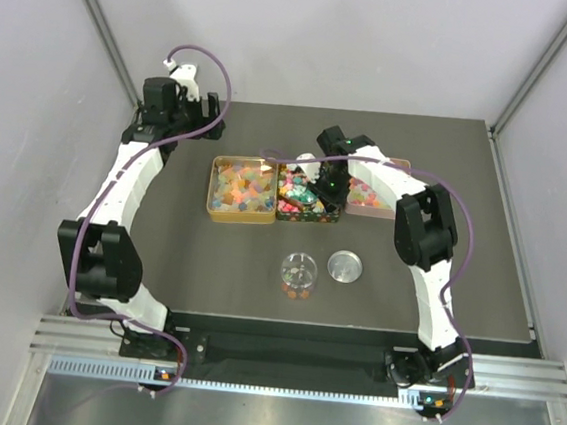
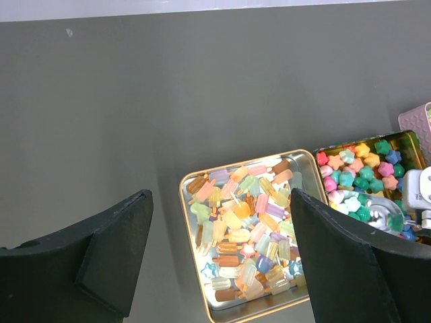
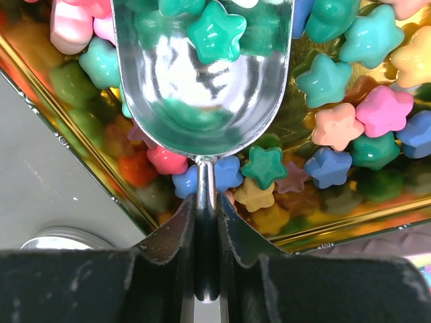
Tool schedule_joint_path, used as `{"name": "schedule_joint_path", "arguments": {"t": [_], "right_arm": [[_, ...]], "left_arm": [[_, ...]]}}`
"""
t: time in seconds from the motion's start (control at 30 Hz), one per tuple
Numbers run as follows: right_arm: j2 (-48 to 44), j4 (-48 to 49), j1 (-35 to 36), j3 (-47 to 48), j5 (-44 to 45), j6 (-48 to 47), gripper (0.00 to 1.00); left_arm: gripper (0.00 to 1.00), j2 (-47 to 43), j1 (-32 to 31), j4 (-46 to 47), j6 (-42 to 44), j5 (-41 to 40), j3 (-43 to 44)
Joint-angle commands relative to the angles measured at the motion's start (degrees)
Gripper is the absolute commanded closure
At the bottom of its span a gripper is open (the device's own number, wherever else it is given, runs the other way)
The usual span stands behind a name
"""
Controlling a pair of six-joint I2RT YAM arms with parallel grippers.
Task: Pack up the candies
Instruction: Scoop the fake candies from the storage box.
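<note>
- The left arm [image 1: 131, 178] extends along the left side, its left gripper [image 2: 221, 195] spread wide, holding nothing.
- The right arm [image 1: 414, 215] bends inward, its right gripper [image 3: 207, 229] clamped on the handle of the scoop [image 3: 202, 81].

Right wrist view: scoop [image 3: 202, 81] bowl cut off at top edge, its handle mostly buried btwn right claw [image 3: 207, 208] fingers; round silver lid [image 3: 59, 239] just a sliver, rest behind the claw. Left wrist view: left claw [image 2: 220, 195] fingers cut off at bottom edge; star tin [image 2: 363, 141] partly behind one finger & cut by right edge. Top view: candies [image 1: 297, 292] in jar [image 1: 283, 268] too small to tell shapes; right arm [image 1: 392, 183] covers part of star tin
</note>
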Motion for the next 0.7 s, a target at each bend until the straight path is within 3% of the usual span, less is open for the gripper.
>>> {"name": "schedule_joint_path", "arguments": {"t": [0.0,0.67], "right_arm": [[-4.2,4.0,-0.9,1.0,-1.6,1.0,1.0],[-9.1,3.6,-2.7,0.5,0.1,1.5,1.0]], "left_arm": [[0.13,1.4,0.2,0.4,0.8,0.2,3.8],[0.13,2.5,0.2,0.5,1.5,-0.1,4.9]]}}
